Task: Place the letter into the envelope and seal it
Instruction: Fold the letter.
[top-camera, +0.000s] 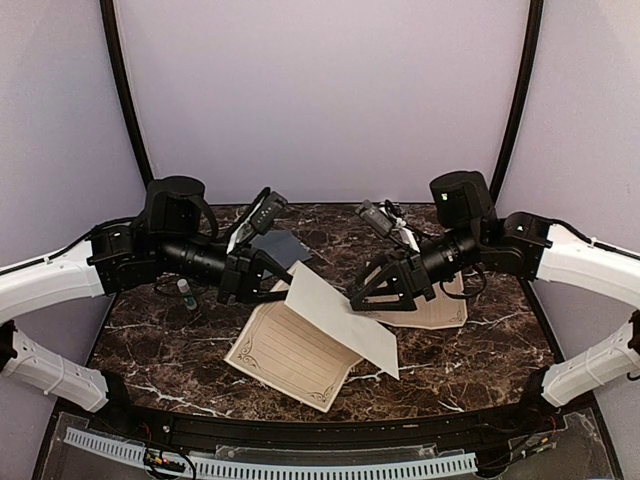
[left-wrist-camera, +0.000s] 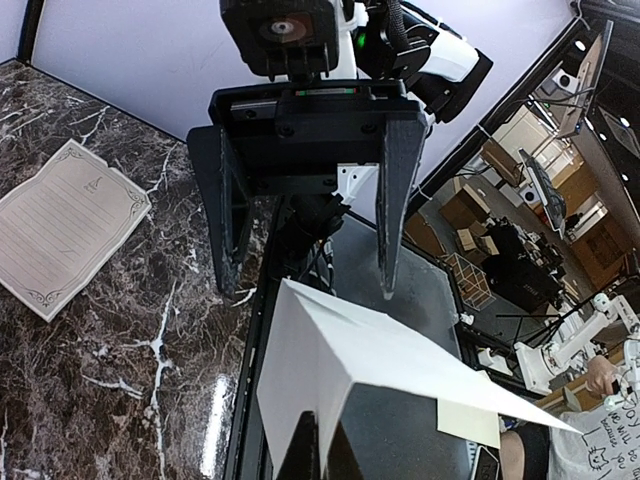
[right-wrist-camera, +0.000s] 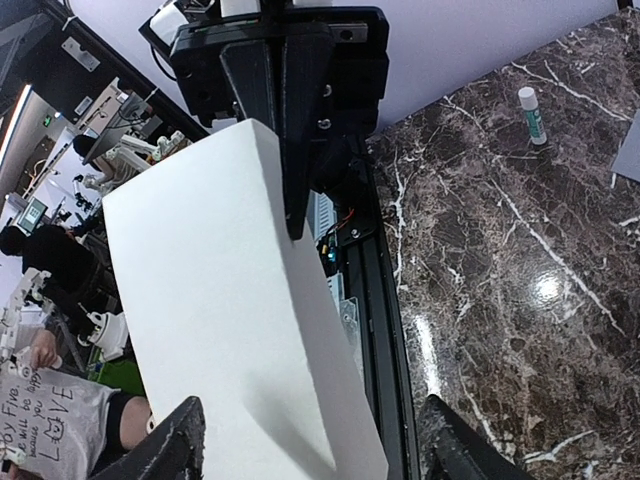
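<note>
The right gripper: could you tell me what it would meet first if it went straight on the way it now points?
The folded white sheet that the left gripper pinches; its end seems to lie between the open fingers of the right gripper. Beyond it comes the left gripper itself, though depth is unclear.

The letter (top-camera: 345, 318) is up in the air over the middle of the table (top-camera: 480, 365), folded along one crease on the side toward the right gripper. Its outer faces look plain white, and in the left wrist view a cream strip shows at the far end. The left gripper (right-wrist-camera: 293, 215) pinches it at one edge. The envelope (top-camera: 282, 247) lies flat on the table farther back, well apart from the letter. It is grey-blue, plain and partly hidden.
</note>
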